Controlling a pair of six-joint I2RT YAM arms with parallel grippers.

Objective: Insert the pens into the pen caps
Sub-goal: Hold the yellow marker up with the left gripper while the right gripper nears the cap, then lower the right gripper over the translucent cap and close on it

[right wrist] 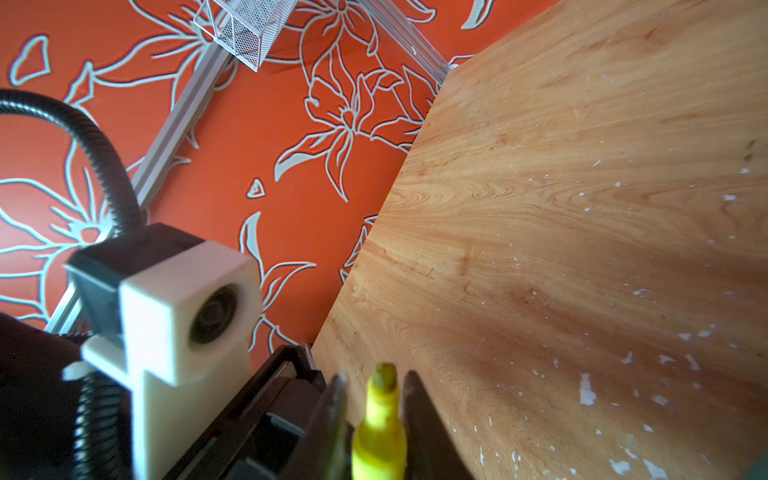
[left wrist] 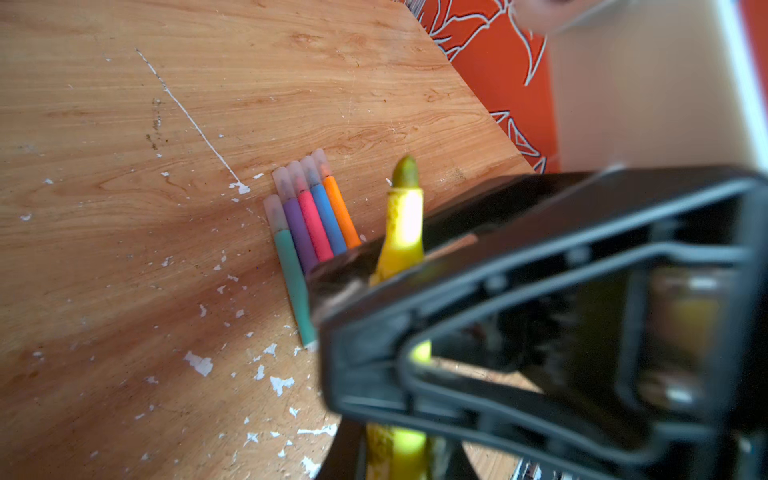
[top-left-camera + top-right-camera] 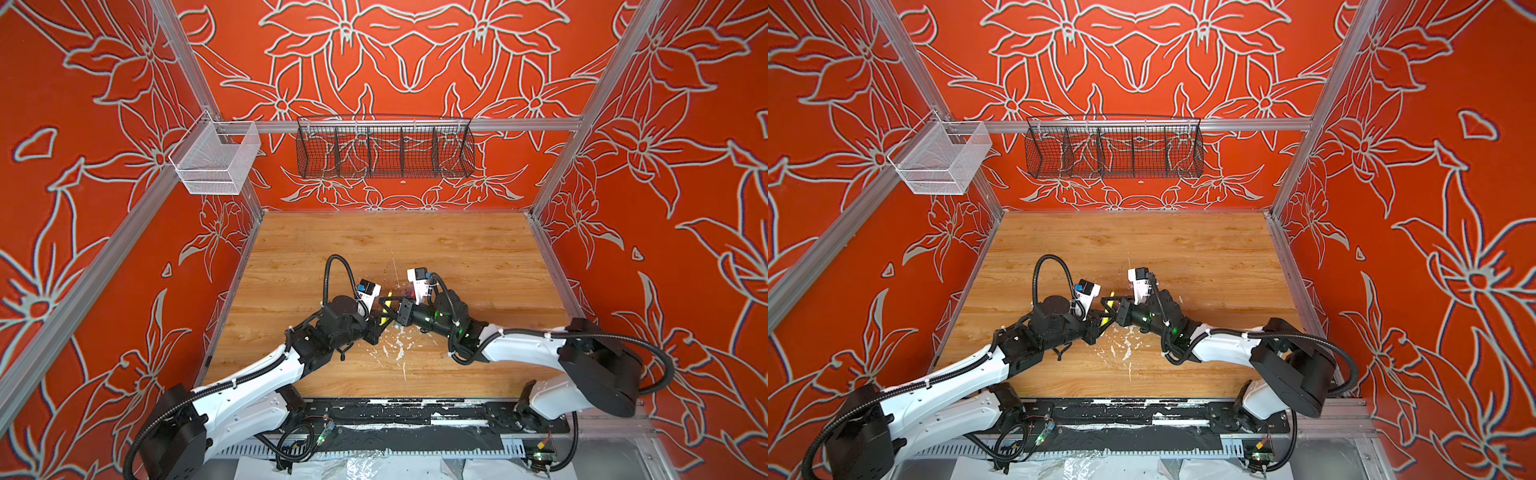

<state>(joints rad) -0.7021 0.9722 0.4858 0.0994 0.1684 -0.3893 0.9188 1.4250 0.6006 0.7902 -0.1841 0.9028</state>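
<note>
Orange floral walls [image 3: 83, 208]; wood tabletop [image 3: 457, 249] with white paint flecks [image 3: 399, 353]. At left, white mesh basket [image 3: 216, 162]; at rear, black wire basket [image 3: 384, 149]. Mid-table, left gripper [image 3: 380, 322] clamped on uncapped yellow pen [image 2: 401, 224]. The right gripper [image 1: 376, 382] has its jaws slightly parted, straddling the tip. Beside it, five pens [image 2: 316, 224] in pen caps [image 2: 297, 176] lie side by side.

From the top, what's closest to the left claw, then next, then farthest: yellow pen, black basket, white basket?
1. yellow pen: held in the left claw itself.
2. black basket: middle of the back wall.
3. white basket: back-left corner, off to the side.
</note>
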